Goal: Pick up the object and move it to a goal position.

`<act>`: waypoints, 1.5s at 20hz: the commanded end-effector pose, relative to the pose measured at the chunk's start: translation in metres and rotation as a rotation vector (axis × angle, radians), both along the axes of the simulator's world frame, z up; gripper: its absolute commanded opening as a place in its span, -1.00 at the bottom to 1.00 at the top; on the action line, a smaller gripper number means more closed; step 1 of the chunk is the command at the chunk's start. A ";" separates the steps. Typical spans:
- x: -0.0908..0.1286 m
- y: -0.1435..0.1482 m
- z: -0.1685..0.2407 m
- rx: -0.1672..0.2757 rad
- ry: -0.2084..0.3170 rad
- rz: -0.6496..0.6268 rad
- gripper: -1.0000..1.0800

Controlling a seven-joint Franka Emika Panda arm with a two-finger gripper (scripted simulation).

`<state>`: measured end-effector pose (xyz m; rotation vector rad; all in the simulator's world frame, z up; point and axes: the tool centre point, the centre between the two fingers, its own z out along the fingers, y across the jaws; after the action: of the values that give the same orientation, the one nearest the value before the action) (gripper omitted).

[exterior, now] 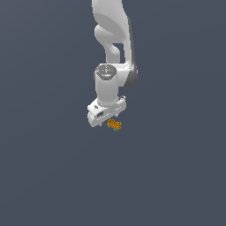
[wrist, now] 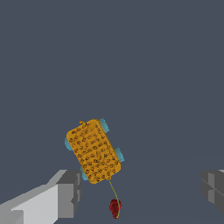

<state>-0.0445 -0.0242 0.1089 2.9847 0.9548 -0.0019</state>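
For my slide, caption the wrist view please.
Open gripper poised over a small orange dotted object with blue bits beneath, a thin cord trailing to a red tip.

Flat, even, dim render (shadowless), slightly soft.

I can read no text, label, brand, number or sign anywhere in either view. The dark dots covering the orange-yellow object [wrist: 92, 151] are only a pattern, not characters, and my white arm housing [exterior: 107, 86] carries only small, illegible markings.
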 end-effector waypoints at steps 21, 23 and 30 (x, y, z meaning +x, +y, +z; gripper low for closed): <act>-0.044 0.005 -0.043 0.007 0.003 0.467 0.92; -0.045 0.005 -0.043 0.007 0.003 0.476 0.92; -0.045 0.005 -0.048 0.007 0.003 0.475 0.92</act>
<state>-0.0891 -0.0191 0.0633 2.6834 1.6330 0.0002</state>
